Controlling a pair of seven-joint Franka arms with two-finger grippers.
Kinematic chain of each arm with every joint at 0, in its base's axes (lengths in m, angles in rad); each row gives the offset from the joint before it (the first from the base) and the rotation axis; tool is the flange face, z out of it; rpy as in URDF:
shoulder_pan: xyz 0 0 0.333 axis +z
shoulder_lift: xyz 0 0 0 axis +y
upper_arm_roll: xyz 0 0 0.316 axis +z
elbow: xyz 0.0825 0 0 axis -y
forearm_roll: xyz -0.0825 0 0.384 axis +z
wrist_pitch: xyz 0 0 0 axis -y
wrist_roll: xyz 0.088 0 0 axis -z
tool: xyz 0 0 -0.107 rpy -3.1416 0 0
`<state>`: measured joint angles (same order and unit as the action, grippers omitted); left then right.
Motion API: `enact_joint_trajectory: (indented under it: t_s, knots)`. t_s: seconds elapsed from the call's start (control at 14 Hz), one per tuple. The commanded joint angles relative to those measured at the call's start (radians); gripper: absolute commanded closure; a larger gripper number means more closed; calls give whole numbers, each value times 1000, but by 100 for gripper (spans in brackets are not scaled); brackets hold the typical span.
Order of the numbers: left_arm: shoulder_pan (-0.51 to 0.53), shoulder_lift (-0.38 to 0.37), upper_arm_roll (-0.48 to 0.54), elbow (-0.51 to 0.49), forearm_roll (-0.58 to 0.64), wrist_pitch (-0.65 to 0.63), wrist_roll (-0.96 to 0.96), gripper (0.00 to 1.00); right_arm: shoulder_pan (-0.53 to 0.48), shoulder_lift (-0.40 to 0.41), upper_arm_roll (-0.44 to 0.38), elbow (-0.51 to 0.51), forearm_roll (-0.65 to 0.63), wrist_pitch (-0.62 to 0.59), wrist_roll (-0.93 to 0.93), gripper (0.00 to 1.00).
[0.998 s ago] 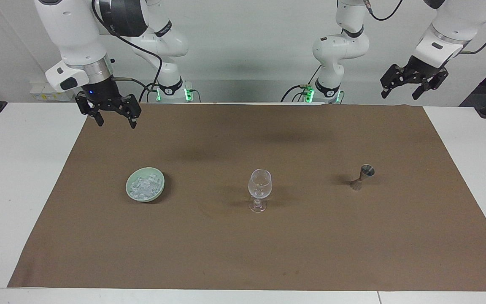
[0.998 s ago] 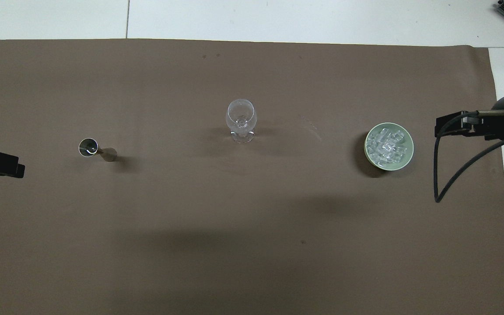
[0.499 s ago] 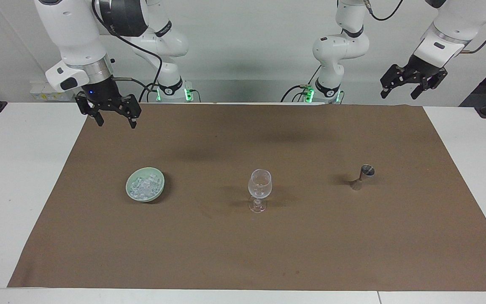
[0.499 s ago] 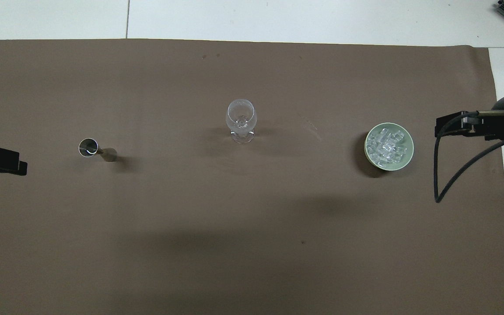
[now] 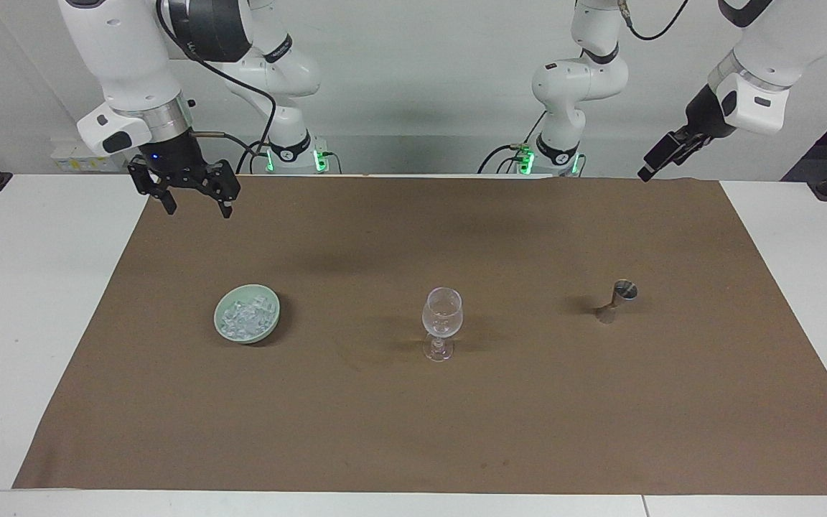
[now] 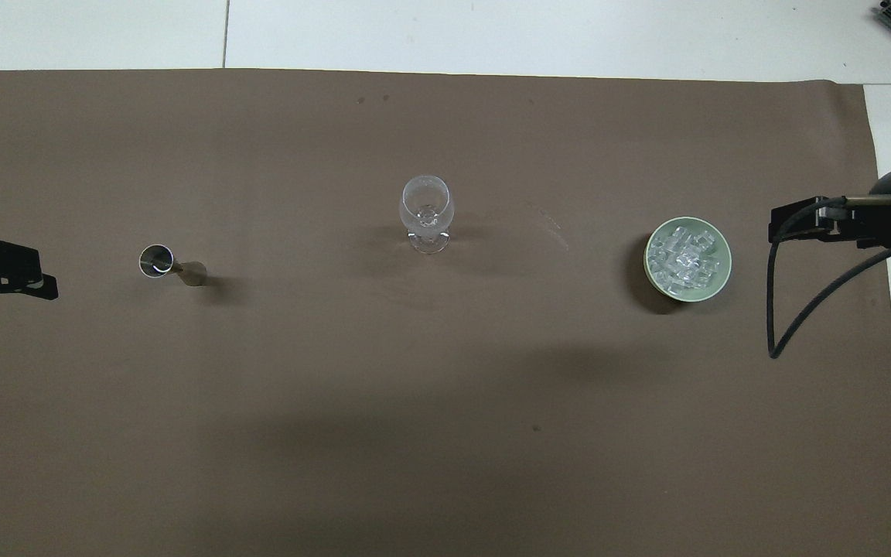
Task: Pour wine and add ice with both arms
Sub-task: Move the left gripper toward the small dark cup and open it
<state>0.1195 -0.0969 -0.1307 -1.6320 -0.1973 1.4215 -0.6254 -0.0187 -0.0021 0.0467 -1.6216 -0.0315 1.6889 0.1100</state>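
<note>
An empty clear wine glass (image 5: 442, 322) (image 6: 426, 210) stands upright mid-mat. The ice (image 5: 243, 317) (image 6: 685, 257) fills a pale green dish (image 5: 270, 316) (image 6: 650, 267) toward the right arm's end. A steel jigger (image 5: 618, 300) (image 6: 171, 265) stands toward the left arm's end. No wine is in view. My right gripper (image 5: 198, 211) hangs open and empty over the mat's corner by its base. My left gripper (image 5: 649, 172) is raised over its own end of the mat, turned edge-on and holding nothing. Both of its fingers (image 6: 5, 267) show at the overhead view's edge, the jaws apart.
A brown mat (image 5: 413, 431) (image 6: 414, 433) covers most of the white table (image 5: 26, 287). The right arm's wrist and a black cable loop (image 6: 774, 309) hang beside the dish, at the mat's end.
The left gripper has swung round at the wrist from facing the camera to edge-on, and has shifted slightly toward the jigger. The right arm has not moved.
</note>
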Motion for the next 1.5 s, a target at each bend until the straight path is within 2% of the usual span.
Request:
enact_joint_trajectory:
  t_s: [0.0, 0.29, 0.64, 0.93, 1.28, 1.43]
  knots:
    - [20, -6, 0, -44, -57, 46, -156, 0, -6, 2, -1, 3, 16, -2, -21, 0]
    - [97, 29, -1, -62, -155, 66, -336, 0, -6, 2, -1, 3, 16, -2, -21, 0]
    - [184, 46, 0, -112, -286, 96, -465, 0, -6, 2, -1, 3, 16, -2, -21, 0]
    - [207, 83, 0, -138, -367, 105, -531, 0, -6, 2, -1, 3, 16, -2, -21, 0]
    - [294, 117, 0, -181, -485, 114, -556, 0, -6, 2, -1, 3, 16, -2, -21, 0]
    - [331, 166, 0, -184, -525, 114, -556, 0, -6, 2, -1, 3, 16, -2, -21, 0]
